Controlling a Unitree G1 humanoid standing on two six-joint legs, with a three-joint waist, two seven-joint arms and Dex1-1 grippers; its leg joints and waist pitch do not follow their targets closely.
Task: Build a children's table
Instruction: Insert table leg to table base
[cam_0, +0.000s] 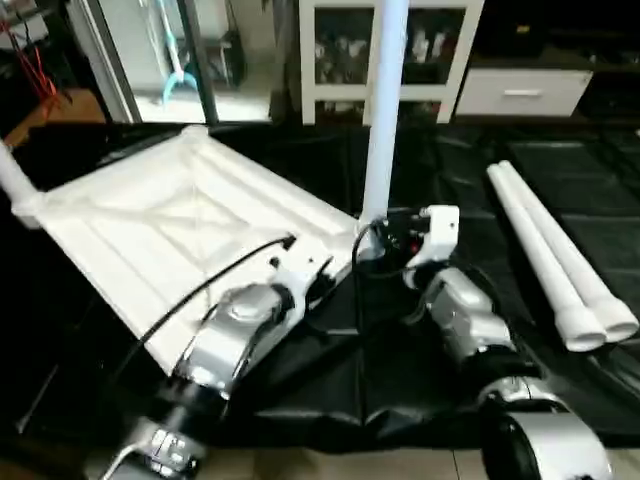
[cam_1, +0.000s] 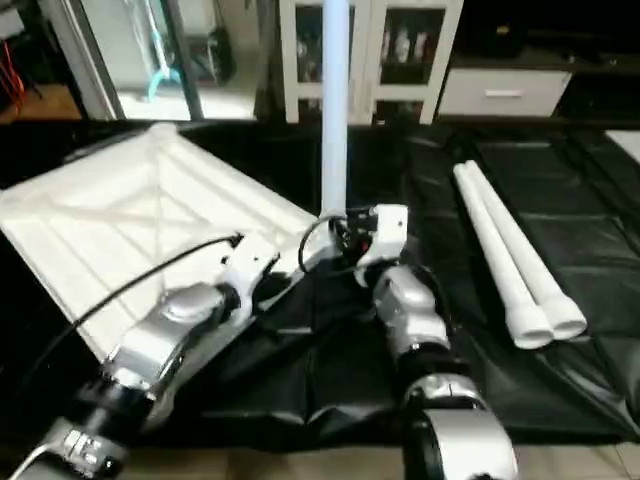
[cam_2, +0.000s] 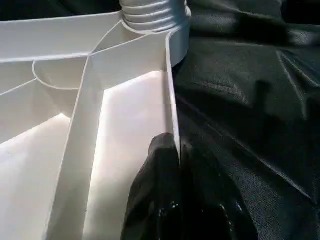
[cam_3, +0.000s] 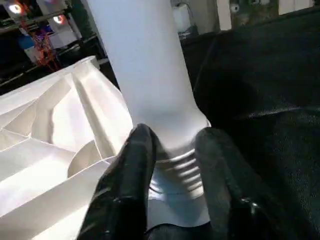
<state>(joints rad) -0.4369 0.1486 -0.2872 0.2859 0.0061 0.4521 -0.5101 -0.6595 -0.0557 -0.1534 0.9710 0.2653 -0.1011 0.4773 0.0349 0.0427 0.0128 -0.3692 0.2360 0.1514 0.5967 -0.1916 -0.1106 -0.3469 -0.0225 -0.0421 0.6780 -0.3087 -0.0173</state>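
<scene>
A white plastic rectangular tabletop (cam_0: 170, 235) lies underside-up at centre left on a black crinkled sheet (cam_0: 420, 350), its X ribs showing. One white tapered tubular leg (cam_0: 383, 110) stands upright in the near corner socket; two loose legs (cam_0: 560, 260) lie at right. The right wrist view shows the right pincer (cam_3: 172, 145) straddling the leg's ribbed base. The left wrist view shows the left pincer (cam_2: 177, 150) closed on the tabletop's thin rim.

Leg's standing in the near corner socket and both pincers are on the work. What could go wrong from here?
1. The right pincer straddles the upright leg at its ribbed base; if the threads aren't fully seated, the tall leg may tip.
2. The left pincer pinches only the tabletop edge wall, so twisting could slip it.
3. The two spare legs lie loose nearby; a sweeping forearm might roll them.
</scene>
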